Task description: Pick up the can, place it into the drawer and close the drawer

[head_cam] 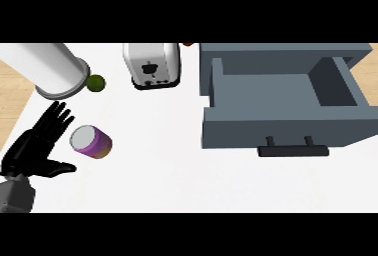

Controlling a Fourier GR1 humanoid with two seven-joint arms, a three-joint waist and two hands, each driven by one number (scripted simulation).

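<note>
We see the can [91, 142] standing upright on the desk [170, 175] near its left edge. Our left hand [37, 146] is just beside it, fingers straight, grasping nothing. The drawer [284, 97] stands open at the right. A toaster [152, 65], a lime [96, 83] and a white cylinder [48, 67] are near the far edge.

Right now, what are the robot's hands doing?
Left hand: open, holding nothing, beside the can.
Right hand: not in view.
</note>
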